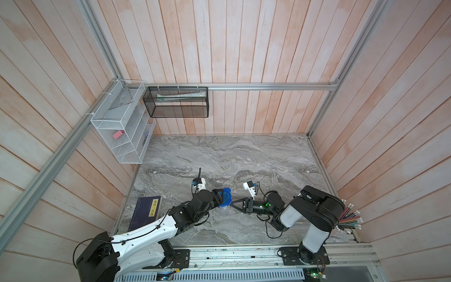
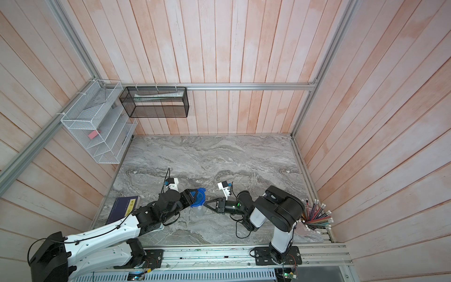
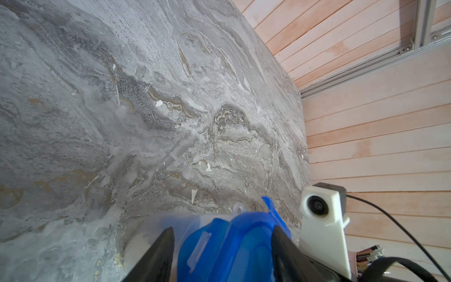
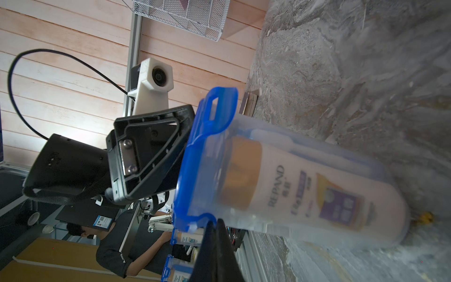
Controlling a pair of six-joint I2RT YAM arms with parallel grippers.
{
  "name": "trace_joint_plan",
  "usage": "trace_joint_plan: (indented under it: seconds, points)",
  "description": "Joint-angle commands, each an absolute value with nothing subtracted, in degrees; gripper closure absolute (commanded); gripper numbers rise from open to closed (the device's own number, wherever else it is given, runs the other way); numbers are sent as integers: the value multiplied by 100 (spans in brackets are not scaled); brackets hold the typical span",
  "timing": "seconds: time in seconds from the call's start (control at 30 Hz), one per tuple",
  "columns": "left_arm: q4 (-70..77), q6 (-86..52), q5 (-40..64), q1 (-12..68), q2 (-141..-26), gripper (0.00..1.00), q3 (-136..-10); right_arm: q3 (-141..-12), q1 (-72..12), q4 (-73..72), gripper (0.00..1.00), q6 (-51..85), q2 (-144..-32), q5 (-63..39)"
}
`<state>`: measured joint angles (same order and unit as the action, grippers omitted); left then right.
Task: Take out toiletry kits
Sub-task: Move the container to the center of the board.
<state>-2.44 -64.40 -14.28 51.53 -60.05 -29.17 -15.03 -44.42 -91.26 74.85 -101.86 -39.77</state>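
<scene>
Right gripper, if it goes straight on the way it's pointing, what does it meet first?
The blue clip lid of the clear plastic jar. The right gripper, tips closed, points at the lid's near clip; whether they already touch is unclear. The left gripper clamps that lid from the opposite side.

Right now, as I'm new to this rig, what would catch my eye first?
The clear jar in the middle of the grey marble table, its blue lid clamped by the left gripper, while the shut right gripper points at the lid's rim. Inside, an amber-capped white bottle shows through the wall.
</scene>
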Motion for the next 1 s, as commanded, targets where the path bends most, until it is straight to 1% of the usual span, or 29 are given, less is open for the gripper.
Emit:
trace_joint_plan:
  seconds: [0.0,0.2,0.27,0.37,0.47,0.67,0.97]
  points:
    - [-1770,-6442,-1195,5320,-6340,36,-2695,-1385,-4331,-10345,97,7497,-10023,-3918]
    - [-1961,-6633,-1269,5421,-6748,37,-2885,-1189,-4098,-10346,98,7423,-9891,-3985]
    - [-2065,-6683,-1279,5615,-6920,37,-2970,-1300,-4052,-10347,98,7425,-9950,-4058]
    - [-2124,-6728,-1283,5664,-7092,38,-3054,-1576,-4019,-10347,98,7455,-10142,-4183]
    - [-2127,-6782,-1311,5733,-7129,38,-3100,-1614,-3954,-10352,98,7463,-10181,-4210]
    - [-2324,-6922,-1371,5895,-7171,39,-3155,-1297,-3731,-10320,100,7478,-9884,-4309]
    - [-2707,-7256,-1380,6177,-7191,42,-3078,-1222,-3720,-10045,100,7448,-9770,-4384]
